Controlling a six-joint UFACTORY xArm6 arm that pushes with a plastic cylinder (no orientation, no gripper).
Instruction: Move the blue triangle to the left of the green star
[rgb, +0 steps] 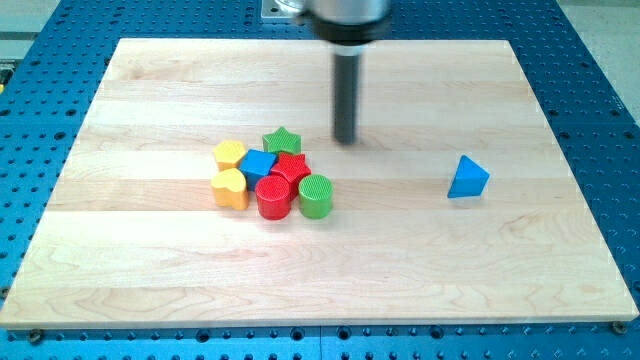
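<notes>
The blue triangle lies alone on the wooden board's right half. The green star sits at the top of a tight cluster of blocks left of centre. My tip rests on the board just right of the green star and well to the left of the blue triangle, a little above it in the view. It touches no block.
The cluster also holds a yellow hexagon, a blue cube, a red star, a yellow heart, a red cylinder and a green cylinder. The wooden board lies on a blue perforated table.
</notes>
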